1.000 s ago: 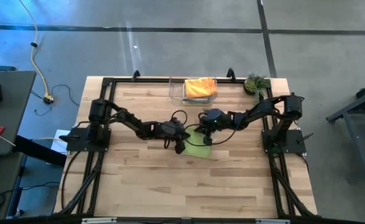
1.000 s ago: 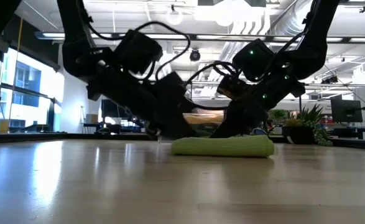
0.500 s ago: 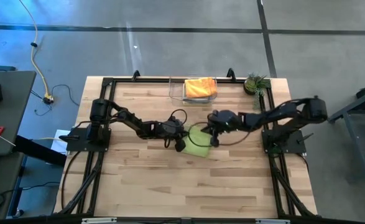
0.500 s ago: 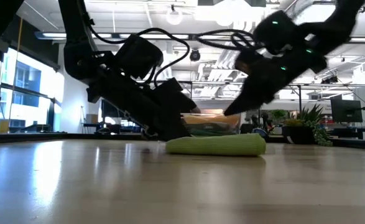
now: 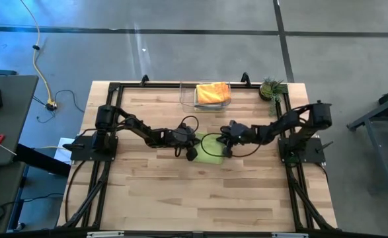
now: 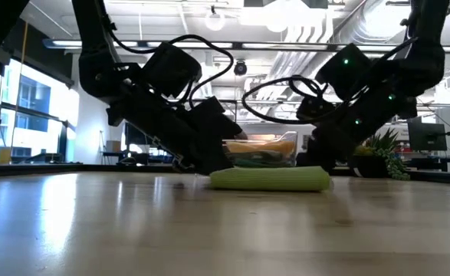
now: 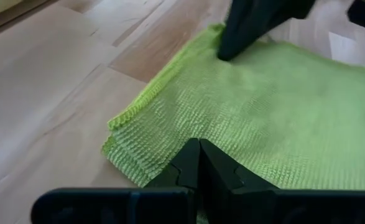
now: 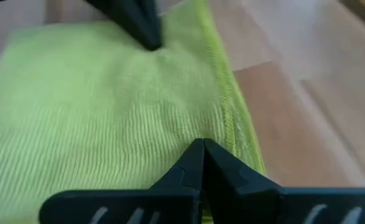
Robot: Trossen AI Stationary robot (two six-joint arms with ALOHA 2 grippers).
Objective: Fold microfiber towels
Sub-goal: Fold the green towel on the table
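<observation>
Lime-green microfiber towel [image 5: 211,151], folded mid-table, looks soft, light and limp to me, so with my left gripper [image 5: 192,151] and right gripper [image 5: 227,148] both closed against its opposite edges, I'd pinch the layered hem.

Much of the lime green towel [image 5: 210,149] is being covered by both arms from above, and the bin's [image 6: 261,150] contents are being blurred behind it.
</observation>
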